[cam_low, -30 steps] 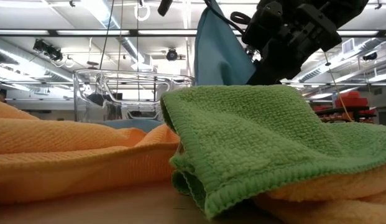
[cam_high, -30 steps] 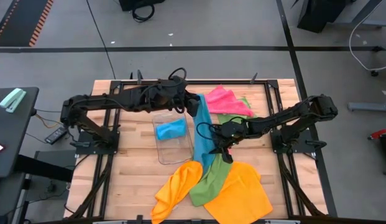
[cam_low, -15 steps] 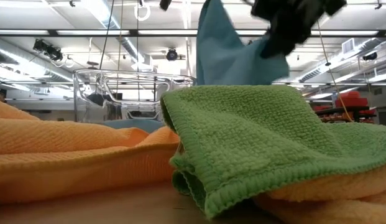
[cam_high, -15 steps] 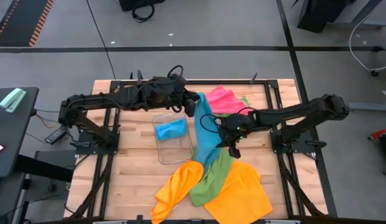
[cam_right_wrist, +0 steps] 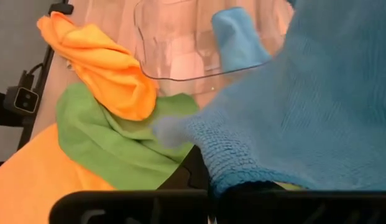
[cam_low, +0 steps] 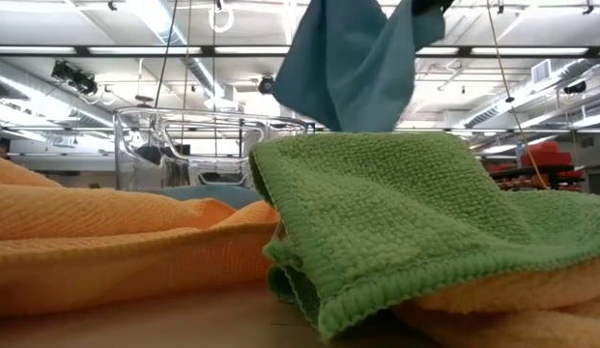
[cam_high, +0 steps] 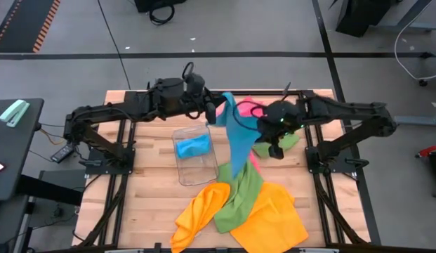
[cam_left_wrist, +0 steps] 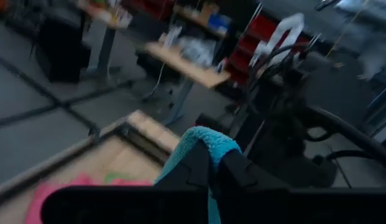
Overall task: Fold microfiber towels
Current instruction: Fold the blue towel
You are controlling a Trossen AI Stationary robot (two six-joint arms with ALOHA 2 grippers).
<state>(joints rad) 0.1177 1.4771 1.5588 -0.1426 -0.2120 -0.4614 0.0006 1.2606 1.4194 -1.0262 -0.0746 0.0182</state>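
The sky-blue towel [cam_high: 237, 137] has been lifted clear of the pile and is now held up between both arms above the far half of the table [cam_high: 151, 204], where a second ago it still trailed down onto the green towel [cam_high: 242, 200]. The left gripper [cam_high: 216, 112] is clamped on one upper corner, with blue pile seen pinched between its dark fingers in the left wrist view. The right gripper [cam_high: 268, 133] has been raised and pulled toward the far right side since the earlier frames, and is now closed on the opposite edge of the same towel; blue fabric is seen gripped at its fingertips in the right wrist view. In the low view the blue cloth hangs free above the green one, no longer touching it as far as can be told. A folded blue towel [cam_high: 192, 146] lies in the clear plastic tray [cam_high: 184, 172]. The orange towels [cam_high: 270, 218] and the pink towel [cam_high: 251, 105] are left on the table. The step judged in hand: spreading the towel taut before it is laid flat for folding.
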